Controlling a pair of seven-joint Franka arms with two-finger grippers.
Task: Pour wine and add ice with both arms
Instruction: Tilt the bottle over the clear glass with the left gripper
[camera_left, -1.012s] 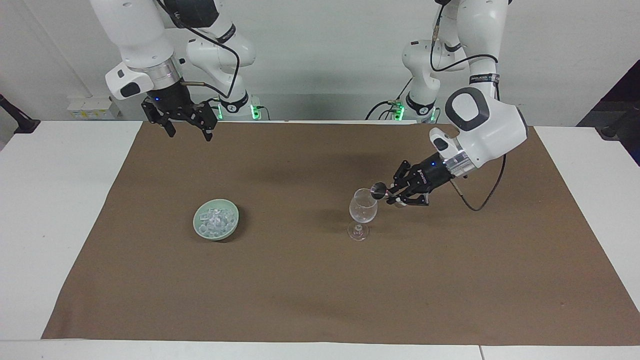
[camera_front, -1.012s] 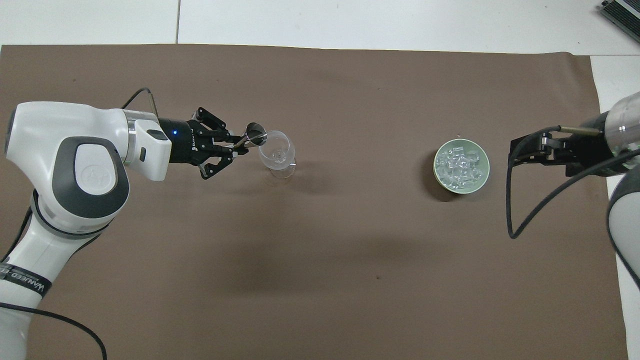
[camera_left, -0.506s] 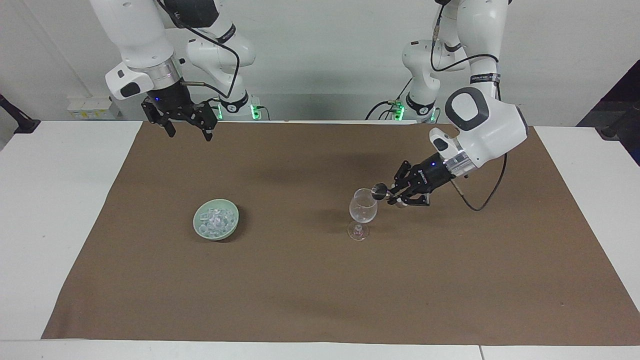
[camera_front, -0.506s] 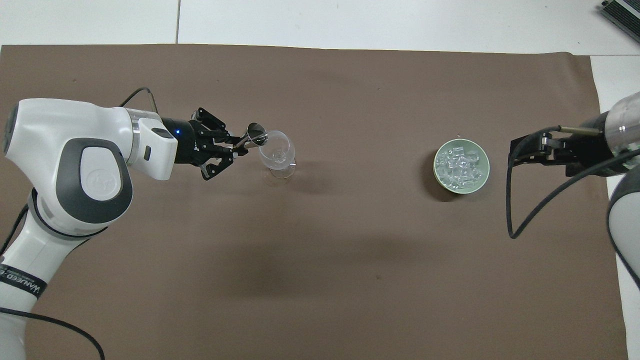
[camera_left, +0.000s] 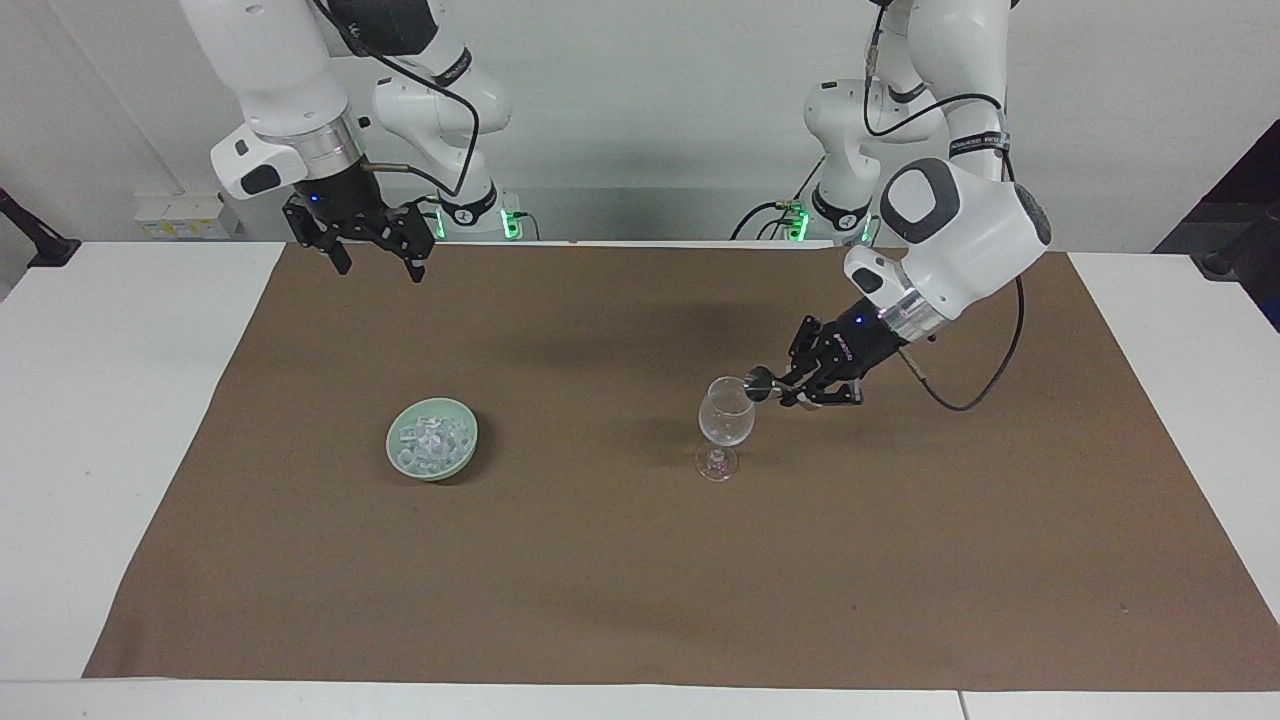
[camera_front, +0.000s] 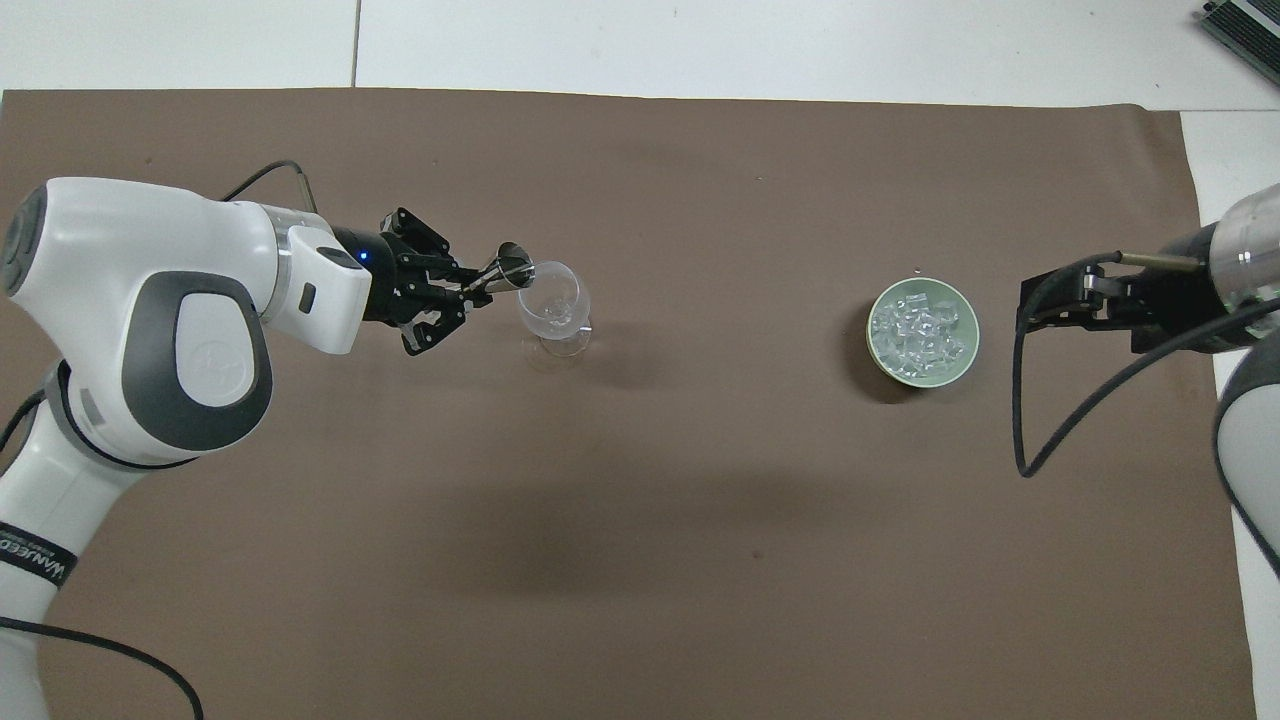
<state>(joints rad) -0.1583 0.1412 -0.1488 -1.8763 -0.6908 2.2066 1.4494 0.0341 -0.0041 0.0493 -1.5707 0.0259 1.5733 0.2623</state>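
A clear stemmed wine glass (camera_left: 726, 420) (camera_front: 553, 305) stands upright on the brown mat, toward the left arm's end. My left gripper (camera_left: 785, 388) (camera_front: 478, 288) is shut on a small metal measuring cup (camera_left: 757, 381) (camera_front: 512, 270), which is tipped on its side with its mouth at the glass's rim. The ice (camera_left: 432, 440) (camera_front: 920, 328) lies heaped in a pale green bowl (camera_left: 470, 425) (camera_front: 875, 345) toward the right arm's end. My right gripper (camera_left: 378, 262) (camera_front: 1028, 305) hangs open and empty in the air over the mat's edge by the robots, apart from the bowl.
The brown mat (camera_left: 600, 580) covers most of the white table (camera_left: 120, 400). Bowl and glass stand well apart on it. A black cable (camera_front: 1050, 440) loops down from the right wrist.
The left arm's wrist and forearm have only shifted and turned a little, while the cup stays at the glass's rim. The right arm has barely moved.
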